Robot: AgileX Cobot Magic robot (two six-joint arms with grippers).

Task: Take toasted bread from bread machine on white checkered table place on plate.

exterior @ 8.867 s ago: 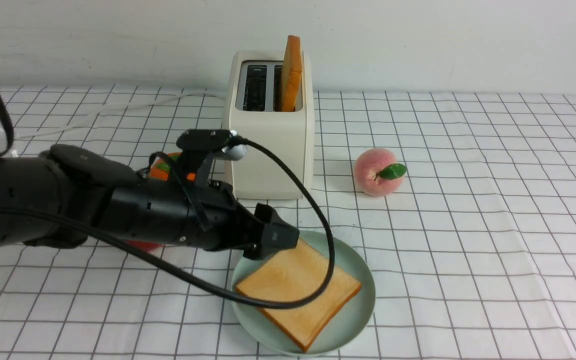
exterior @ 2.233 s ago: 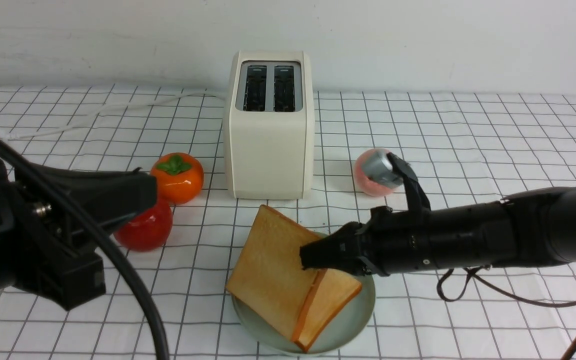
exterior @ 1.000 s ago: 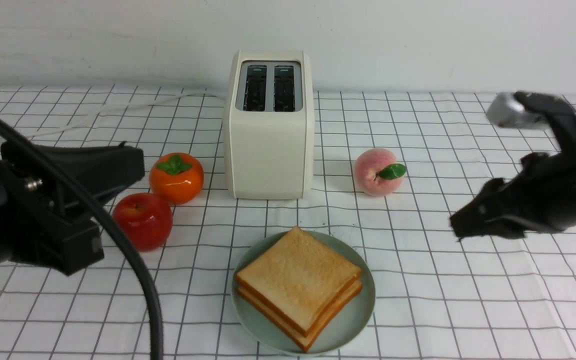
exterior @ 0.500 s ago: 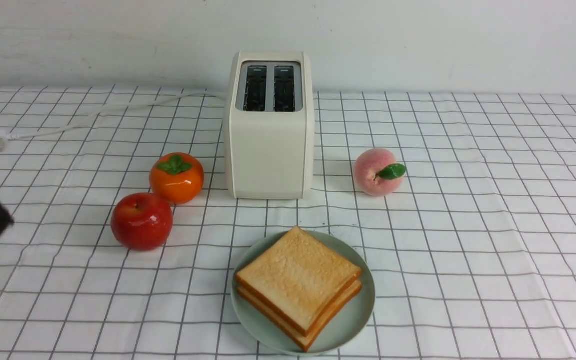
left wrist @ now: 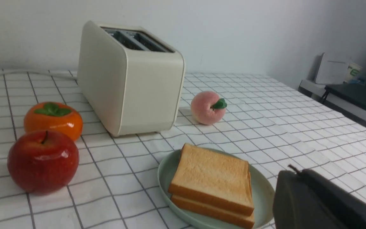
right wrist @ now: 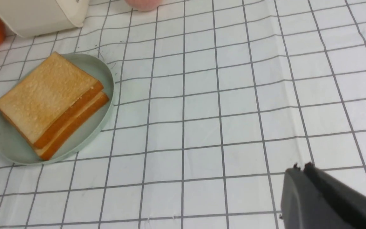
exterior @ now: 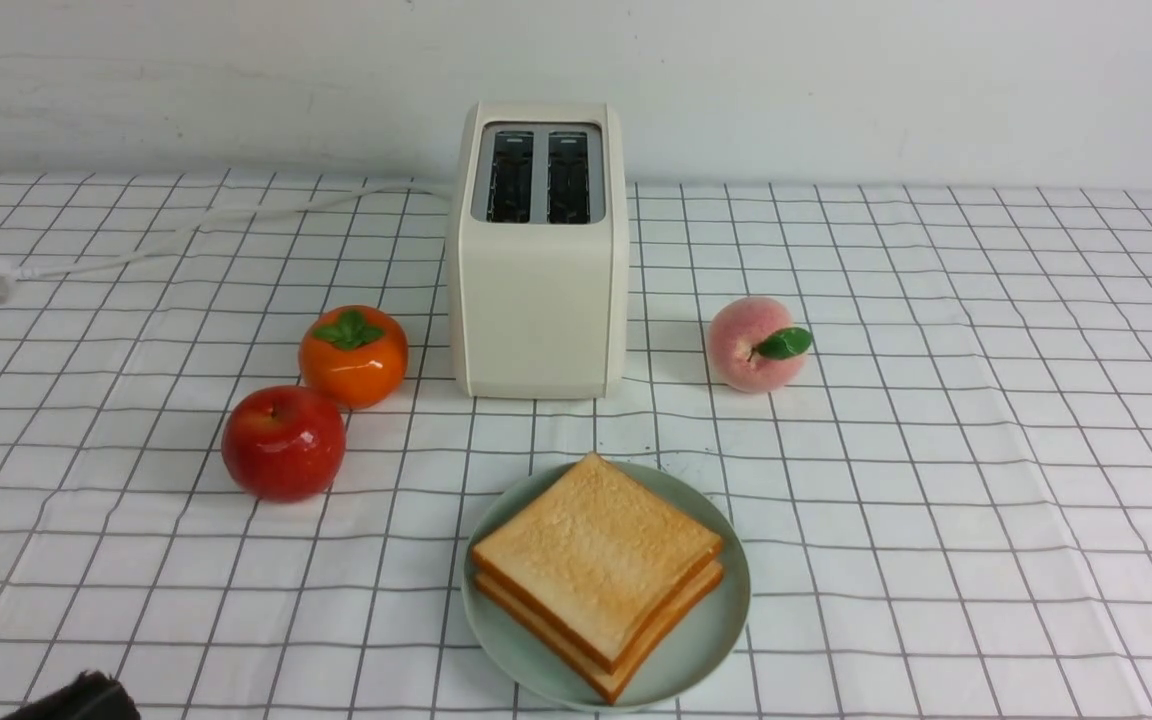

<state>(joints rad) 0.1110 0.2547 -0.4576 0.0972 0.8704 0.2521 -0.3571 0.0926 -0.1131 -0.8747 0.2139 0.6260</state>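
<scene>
Evidently the job looked finished: both slices of the toasted bread (exterior: 596,572) lay flat on the plate (exterior: 721,632), stacked one on the other with their edges nearly matched, so the pile sat inside the rim and seemed unlikely to slide off. The bread machine (exterior: 540,300) stood upright farther back on the white checkered table (exterior: 986,450), its two slots dark and empty, which fitted the stack of two on the plate in front of it. A red apple (exterior: 283,442) and an orange persimmon (exterior: 353,355) sat just beside each other left of the bread machine, and a peach (exterior: 751,343) sat to its right, all apart from the plate. The left end effector (left wrist: 294,183) had its jaws closed together on nothing, raised well above the table away from the plate. The right end effector (right wrist: 300,170) was likewise pinched closed and empty, well apart from the plate over bare cloth, probably parked clear of the food.
</scene>
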